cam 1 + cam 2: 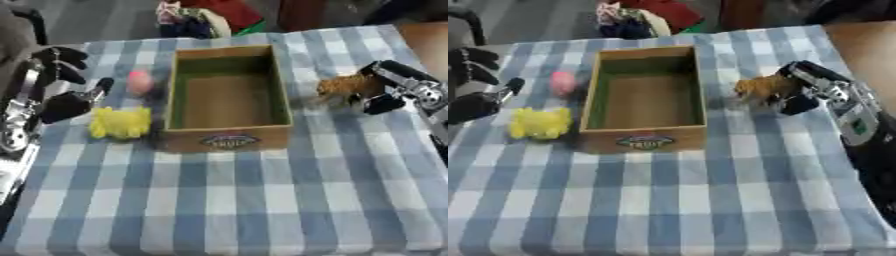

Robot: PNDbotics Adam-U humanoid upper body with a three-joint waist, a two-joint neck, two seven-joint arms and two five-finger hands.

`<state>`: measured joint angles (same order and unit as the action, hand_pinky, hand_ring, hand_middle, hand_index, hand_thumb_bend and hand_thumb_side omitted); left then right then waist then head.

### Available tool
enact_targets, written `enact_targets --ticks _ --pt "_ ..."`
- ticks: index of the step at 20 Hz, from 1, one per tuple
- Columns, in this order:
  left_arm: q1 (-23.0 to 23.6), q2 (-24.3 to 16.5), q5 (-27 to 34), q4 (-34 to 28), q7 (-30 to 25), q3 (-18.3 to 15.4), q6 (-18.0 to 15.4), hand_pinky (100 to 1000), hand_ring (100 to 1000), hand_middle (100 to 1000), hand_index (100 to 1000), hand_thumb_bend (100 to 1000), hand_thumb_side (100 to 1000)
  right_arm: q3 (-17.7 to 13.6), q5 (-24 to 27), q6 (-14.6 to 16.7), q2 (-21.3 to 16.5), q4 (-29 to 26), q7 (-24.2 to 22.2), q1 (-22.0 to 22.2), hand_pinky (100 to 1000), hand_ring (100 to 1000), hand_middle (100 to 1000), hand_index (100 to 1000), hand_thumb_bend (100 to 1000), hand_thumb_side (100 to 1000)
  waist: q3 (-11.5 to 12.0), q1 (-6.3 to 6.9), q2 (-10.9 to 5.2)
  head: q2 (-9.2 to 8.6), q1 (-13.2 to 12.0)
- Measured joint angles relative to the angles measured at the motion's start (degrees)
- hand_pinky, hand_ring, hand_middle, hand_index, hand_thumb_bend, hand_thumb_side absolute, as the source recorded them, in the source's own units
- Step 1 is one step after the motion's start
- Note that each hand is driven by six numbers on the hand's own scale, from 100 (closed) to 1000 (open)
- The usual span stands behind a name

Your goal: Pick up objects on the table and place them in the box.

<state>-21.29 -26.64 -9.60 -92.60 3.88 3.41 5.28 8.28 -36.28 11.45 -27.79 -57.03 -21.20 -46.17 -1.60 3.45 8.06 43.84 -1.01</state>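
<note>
An open wooden box [229, 97] stands mid-table, nothing visible inside it. Right of it, my right hand [802, 90] is curled round a brown furry toy animal [761, 88], held just beside the box's right wall. A yellow soft toy [120, 123] lies left of the box, with a pink rounded object [138, 82] behind it. My left hand [66, 82] hovers at the table's left edge, fingers spread and relaxed, holding nothing.
The table carries a blue and white checked cloth [227, 200]. Beyond its far edge lies a heap of coloured things [206, 17]. A brown surface [868, 45] shows at the far right.
</note>
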Motion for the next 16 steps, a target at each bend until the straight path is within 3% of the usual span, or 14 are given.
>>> enact_targets --ticks 8,16 --pt "0.0 0.0 0.0 0.0 0.0 0.0 0.0 644 508 550 689 499 176 1.9 3.6 0.0 -0.7 -6.2 -2.6 -5.1 401 341 257 366 100 100 0.2 -0.17 -0.36 0.0 0.1" --pt "-0.6 0.1 0.0 -0.1 -0.4 0.5 -0.1 644 508 550 689 500 176 2.0 1.7 -0.6 3.8 -1.9 -3.2 -9.9 407 348 264 373 100 100 2.5 -0.74 -0.68 0.0 1.3"
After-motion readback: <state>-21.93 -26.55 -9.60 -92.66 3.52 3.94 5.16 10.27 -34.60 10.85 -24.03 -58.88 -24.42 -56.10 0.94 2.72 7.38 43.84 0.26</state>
